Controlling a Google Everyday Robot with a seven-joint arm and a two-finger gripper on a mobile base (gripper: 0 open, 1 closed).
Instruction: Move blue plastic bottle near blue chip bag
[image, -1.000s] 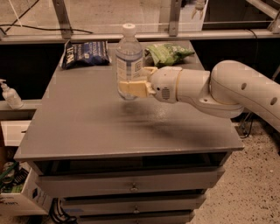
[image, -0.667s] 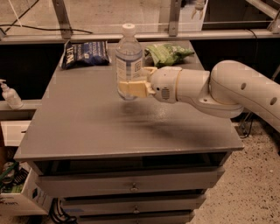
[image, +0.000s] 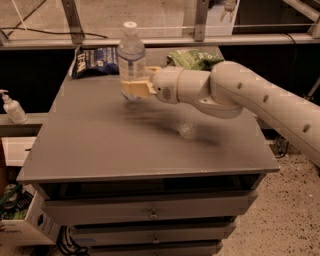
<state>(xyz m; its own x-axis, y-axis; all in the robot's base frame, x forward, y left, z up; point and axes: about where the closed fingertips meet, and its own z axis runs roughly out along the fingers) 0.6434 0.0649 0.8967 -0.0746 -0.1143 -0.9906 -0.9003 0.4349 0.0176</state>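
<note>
Upper centre, the gripper (image: 134, 89) is clamped tight round the upright blue plastic bottle (image: 131, 54); the blue chip bag (image: 97, 60) lies just left, behind it.

- arm (image: 260, 95): thick and rounded, with a smooth cream-white shell; small dark round dots, holes or screws, run in a row along its side
- wrist (image: 176, 86): a narrower cream cylinder; a small patch of fine dots like a grille near its end
- gripper (image: 136, 82): flat, squarish, pale yellow fingers (image: 134, 90); it is over the far part of the table (image: 125, 150), clasped round the lower half of the blue plastic bottle (image: 131, 50)
</note>
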